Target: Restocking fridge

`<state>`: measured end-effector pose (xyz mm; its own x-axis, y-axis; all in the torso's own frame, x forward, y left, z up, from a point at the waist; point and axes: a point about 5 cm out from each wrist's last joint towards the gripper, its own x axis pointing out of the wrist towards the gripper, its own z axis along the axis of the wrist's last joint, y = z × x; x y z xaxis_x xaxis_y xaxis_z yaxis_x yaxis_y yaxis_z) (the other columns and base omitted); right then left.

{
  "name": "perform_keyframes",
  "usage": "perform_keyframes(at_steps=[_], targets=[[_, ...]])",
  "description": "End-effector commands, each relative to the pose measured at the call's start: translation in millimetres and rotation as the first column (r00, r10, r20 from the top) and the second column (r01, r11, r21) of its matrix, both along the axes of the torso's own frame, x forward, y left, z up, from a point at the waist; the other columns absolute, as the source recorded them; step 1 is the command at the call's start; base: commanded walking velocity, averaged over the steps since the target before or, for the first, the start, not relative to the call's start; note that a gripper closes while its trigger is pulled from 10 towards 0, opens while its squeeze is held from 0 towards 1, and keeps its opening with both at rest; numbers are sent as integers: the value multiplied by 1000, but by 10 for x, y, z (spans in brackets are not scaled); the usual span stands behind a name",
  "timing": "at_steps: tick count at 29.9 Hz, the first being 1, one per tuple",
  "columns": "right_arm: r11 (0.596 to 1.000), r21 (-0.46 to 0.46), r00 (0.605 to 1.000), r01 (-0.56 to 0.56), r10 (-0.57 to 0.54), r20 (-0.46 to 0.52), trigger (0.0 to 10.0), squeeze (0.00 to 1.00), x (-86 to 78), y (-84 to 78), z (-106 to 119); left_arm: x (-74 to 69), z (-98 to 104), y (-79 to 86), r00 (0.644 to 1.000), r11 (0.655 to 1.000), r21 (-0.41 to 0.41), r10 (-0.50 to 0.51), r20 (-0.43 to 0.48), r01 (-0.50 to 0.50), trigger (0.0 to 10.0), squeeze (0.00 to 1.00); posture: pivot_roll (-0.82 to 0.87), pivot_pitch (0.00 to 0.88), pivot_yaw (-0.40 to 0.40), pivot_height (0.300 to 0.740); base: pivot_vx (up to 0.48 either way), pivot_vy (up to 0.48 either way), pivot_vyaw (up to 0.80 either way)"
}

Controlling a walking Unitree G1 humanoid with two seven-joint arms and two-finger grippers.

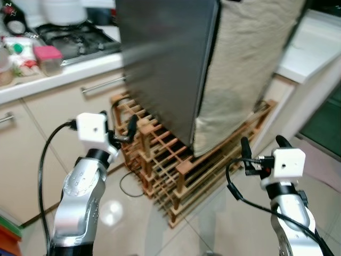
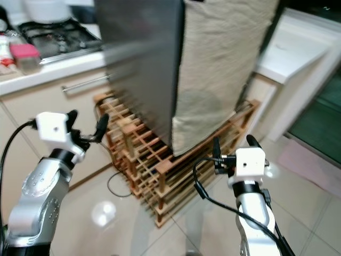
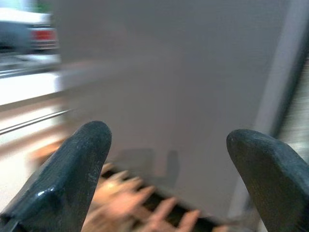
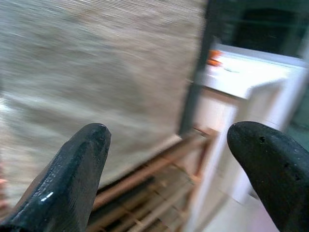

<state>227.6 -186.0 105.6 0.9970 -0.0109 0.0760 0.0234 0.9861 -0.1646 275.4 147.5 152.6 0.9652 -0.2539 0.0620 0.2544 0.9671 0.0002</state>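
A dark grey fridge [image 1: 165,58] stands ahead on a wooden slatted rack [image 1: 176,165], with a beige cloth [image 1: 240,69] hanging down its right side. My left gripper [image 1: 123,128] is raised at the lower left, open and empty, its fingertips close to the fridge's lower left corner. My right gripper [image 1: 262,144] is raised at the lower right, open and empty, short of the cloth and the rack's right end. The fridge's grey face [image 3: 159,82] shows in the left wrist view, the cloth [image 4: 91,72] in the right wrist view.
A kitchen counter [image 1: 58,77] with a gas hob [image 1: 74,37], a pink-lidded box [image 1: 48,56] and small items runs at the left, with cupboard doors [image 1: 32,138] below. A white counter [image 1: 314,45] stands at the right. A black cable [image 1: 130,186] lies on the tiled floor.
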Motion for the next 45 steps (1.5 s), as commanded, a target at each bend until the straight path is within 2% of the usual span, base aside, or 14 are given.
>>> perform_keyframes(at_steps=[1,10,16,19,24,29,37,40,45], targets=[[1000,-5,1000,10,-10,8,10000,0,35,-27,12,29,-8,-52,999,999,6,-36,-16,36,10000,0,-61,0,0,724,0,0,-556],[1000,-4,1000,17,-17,-3,10000,0,10,-25,-37,106,38,-44,999,999,13,-32,-7,32,10000,0,-66,0,9,724,0,0,-558],[1000,-1,1000,15,-15,-9,10000,0,10,-6,-56,106,53,-61,999,999,13,-46,-3,46,10000,0,-65,0,12,724,0,0,-557],[1000,4,1000,12,-12,-11,10000,0,14,-1,-70,192,63,-59,998,998,36,-55,-2,55,10000,0,-65,0,17,724,0,0,-560],[1000,0,1000,11,-11,-5,10000,0,25,9,-65,223,73,-62,998,997,40,-65,-3,65,10000,0,-70,0,22,724,0,0,-551],[1000,1,1000,21,-21,-13,10000,0,7,-2,-88,233,135,-190,988,988,-17,-157,-12,156,10000,0,-71,0,25,724,0,0,-551],[999,-11,999,37,-37,-19,10000,0,21,-24,-119,181,149,-307,950,952,-12,-307,-54,307,10000,0,-73,0,30,714,0,0,-66],[999,-13,999,38,-38,-20,10000,0,32,-32,-125,191,142,-307,945,947,-6,-321,-65,321,10000,0,-71,0,27,714,0,0,0],[999,-20,1000,25,-25,-18,10000,0,80,-29,-132,336,103,-295,948,950,31,-307,-89,311,10000,0,-64,0,19,714,0,0,0]])
